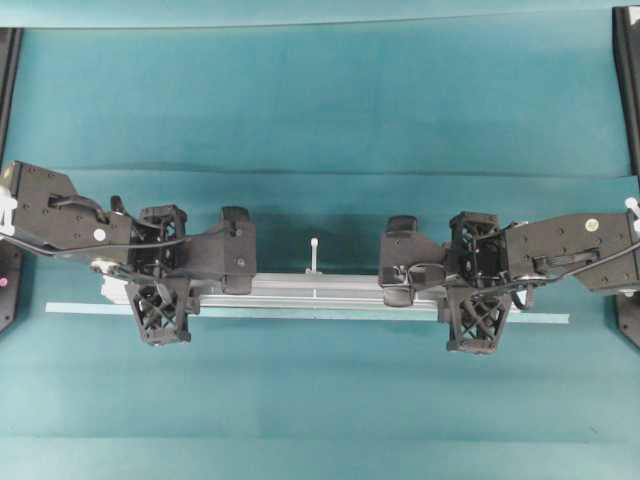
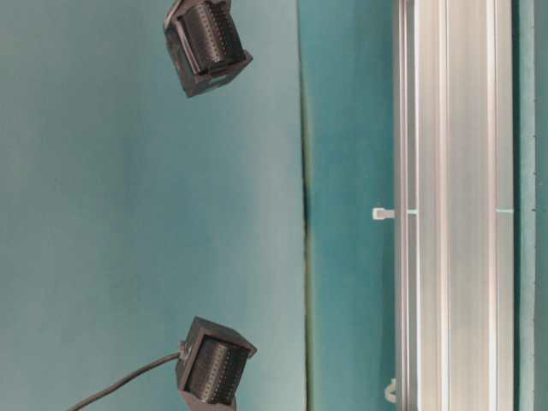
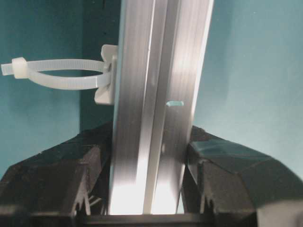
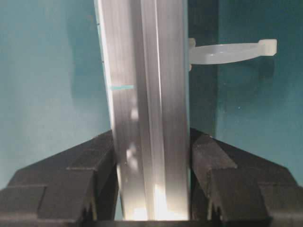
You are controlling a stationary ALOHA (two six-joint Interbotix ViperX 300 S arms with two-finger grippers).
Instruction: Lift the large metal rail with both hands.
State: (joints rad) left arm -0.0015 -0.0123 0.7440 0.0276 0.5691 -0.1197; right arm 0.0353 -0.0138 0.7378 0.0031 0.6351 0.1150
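The large metal rail (image 1: 320,290) is a long silver grooved bar lying left to right across the middle of the teal cloth. It fills the right side of the table-level view as a broad bar (image 2: 454,205). A white zip tie (image 1: 314,250) sticks out of its far side. My left gripper (image 1: 160,290) is shut on the rail near its left end, and both black pads press its sides (image 3: 150,142). My right gripper (image 1: 477,290) is shut on it near the right end in the same way (image 4: 151,142). The rail's shadow falls beside it on the cloth.
A thin pale tape strip (image 1: 300,316) lies flat just in front of the rail, about as long. Black stands (image 1: 8,60) edge both sides of the cloth. Two black ridged blocks (image 2: 205,43), (image 2: 214,368) show in the table-level view, apart from the rail.
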